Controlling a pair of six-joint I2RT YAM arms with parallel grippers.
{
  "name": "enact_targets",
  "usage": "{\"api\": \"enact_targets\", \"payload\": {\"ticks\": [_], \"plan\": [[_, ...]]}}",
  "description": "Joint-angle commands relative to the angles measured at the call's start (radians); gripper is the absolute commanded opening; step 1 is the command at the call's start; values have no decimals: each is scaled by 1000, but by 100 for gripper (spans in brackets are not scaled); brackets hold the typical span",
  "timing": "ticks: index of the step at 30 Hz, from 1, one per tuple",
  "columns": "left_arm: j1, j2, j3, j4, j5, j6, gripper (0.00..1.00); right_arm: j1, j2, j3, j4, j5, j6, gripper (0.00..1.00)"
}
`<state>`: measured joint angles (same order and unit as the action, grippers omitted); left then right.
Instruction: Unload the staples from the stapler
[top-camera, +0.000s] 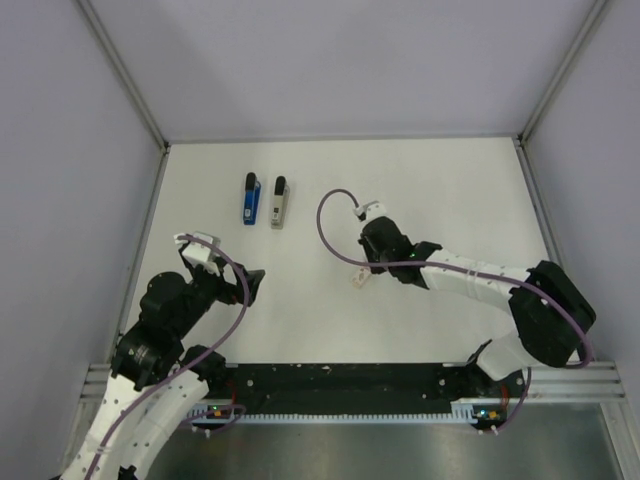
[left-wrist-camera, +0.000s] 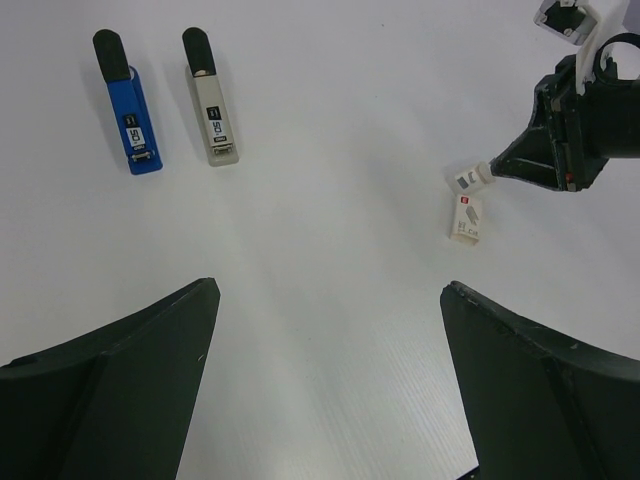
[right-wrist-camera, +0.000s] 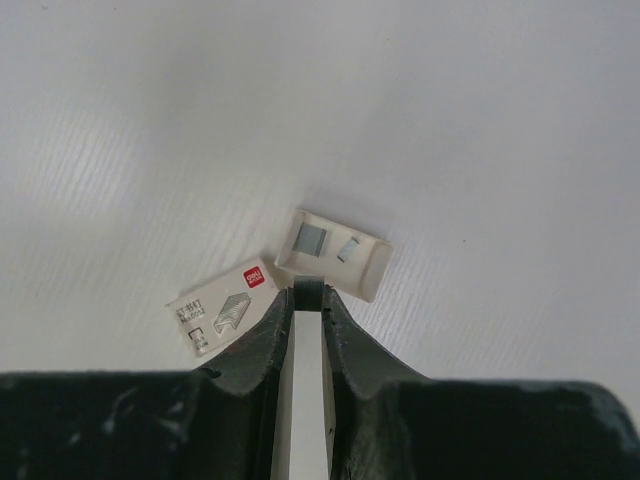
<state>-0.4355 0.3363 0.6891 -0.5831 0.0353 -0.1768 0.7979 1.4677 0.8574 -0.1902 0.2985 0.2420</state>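
Near the near-left corner the left gripper (left-wrist-camera: 330, 288) hangs spread, idle. Mid-table the right gripper (right-wrist-camera: 308, 295), fingers nearly pressed together, noses the staple tray (right-wrist-camera: 371, 274) beside its box sleeve (right-wrist-camera: 220, 306); unloading looks almost done, needing a clean lift away. Toward the far edge lies the stapler (top-camera: 251, 200), grey stapler (top-camera: 279, 204) alongside.

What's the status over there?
Left pincer open, idle. Right pincer shut on staple tray rim. Stapler untouched beside grey stapler. Nothing blocking.
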Motion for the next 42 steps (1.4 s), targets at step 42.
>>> {"api": "enact_targets", "payload": {"ticks": [42], "plan": [[3, 20, -10, 42, -3, 11, 99, -71, 112, 45, 80, 40, 43, 28]]}}
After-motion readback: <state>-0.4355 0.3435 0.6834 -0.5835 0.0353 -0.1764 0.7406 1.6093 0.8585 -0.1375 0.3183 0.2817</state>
